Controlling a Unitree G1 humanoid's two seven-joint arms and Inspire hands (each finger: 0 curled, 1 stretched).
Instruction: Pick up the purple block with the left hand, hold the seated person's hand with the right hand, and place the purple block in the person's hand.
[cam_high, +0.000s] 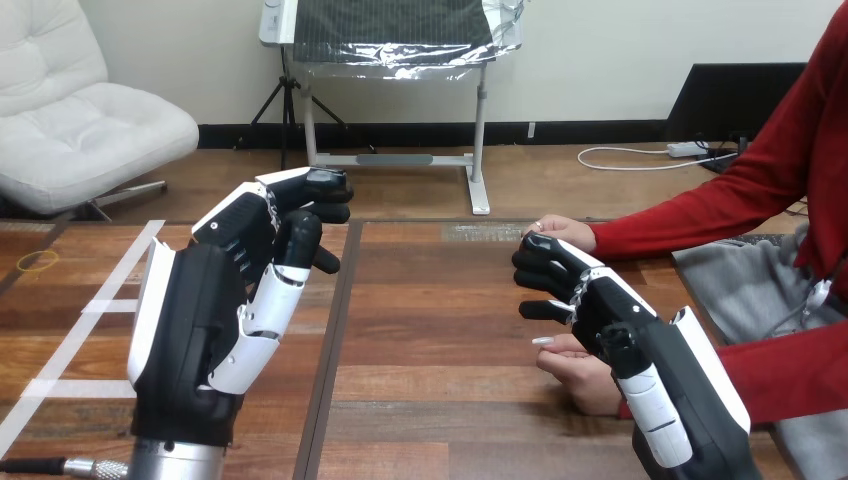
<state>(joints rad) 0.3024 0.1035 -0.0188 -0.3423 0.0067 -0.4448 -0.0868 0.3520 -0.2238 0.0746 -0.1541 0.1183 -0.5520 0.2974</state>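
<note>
Purple block is the question mark: your left robot hand (195, 315) hangs above the counter (430, 350), and you can't tell if the block's in it. Right robot hand (610, 320) sits just over the person's hand (580, 378), grip unclear. I'd say the handover's still left.

My left hand (215, 300) and right hand (620, 320): black bodies, glossy white shells on the backs. Left forearm (178, 460) is plain silver metal, round.
</note>
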